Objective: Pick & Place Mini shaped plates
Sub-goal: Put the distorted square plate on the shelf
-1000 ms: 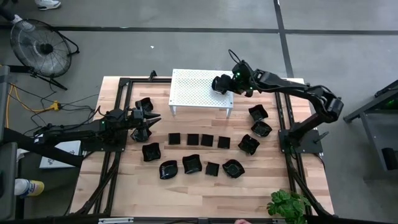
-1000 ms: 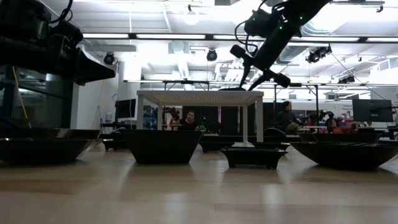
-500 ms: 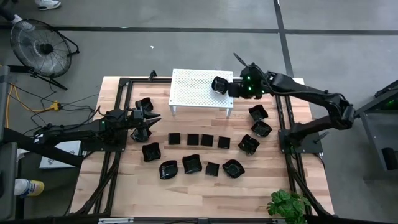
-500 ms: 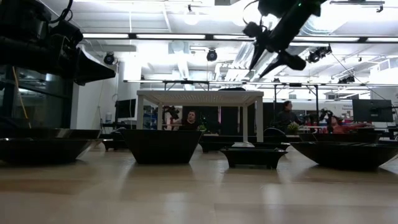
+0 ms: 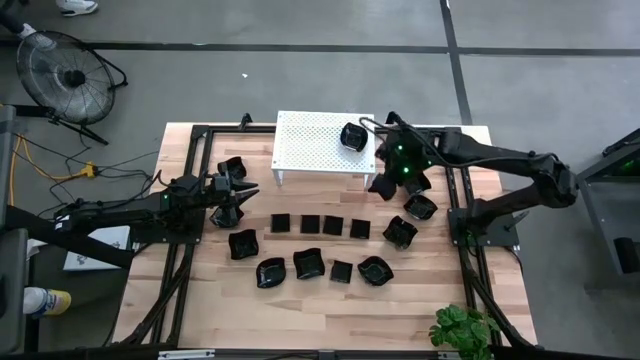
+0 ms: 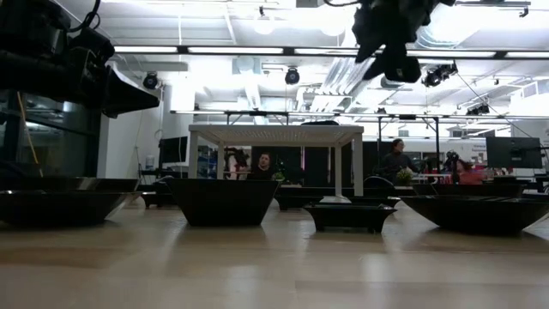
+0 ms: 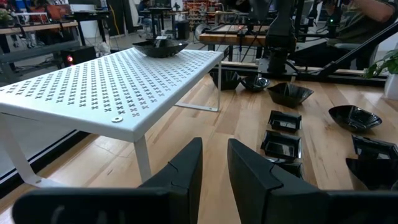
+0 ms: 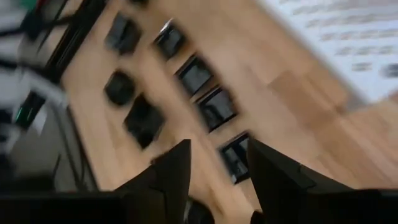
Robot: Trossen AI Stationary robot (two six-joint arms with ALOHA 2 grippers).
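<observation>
From above, one wavy black dish (image 5: 351, 137) sits on the white perforated stand (image 5: 315, 142) near its right edge; the other mini shaped plates (image 5: 320, 226) lie in rows on the bench (image 5: 320, 305), whose front strip is bare. The right gripper (image 5: 385, 186) hangs just off the stand's right corner. The low view shows dishes (image 6: 225, 200) standing before the stand. In the left wrist view, the left gripper (image 7: 213, 167) has its fingers narrowly parted, empty. In the right wrist view, the right gripper's fingers (image 8: 180, 168) are spread, empty, over square plates (image 8: 214, 107).
</observation>
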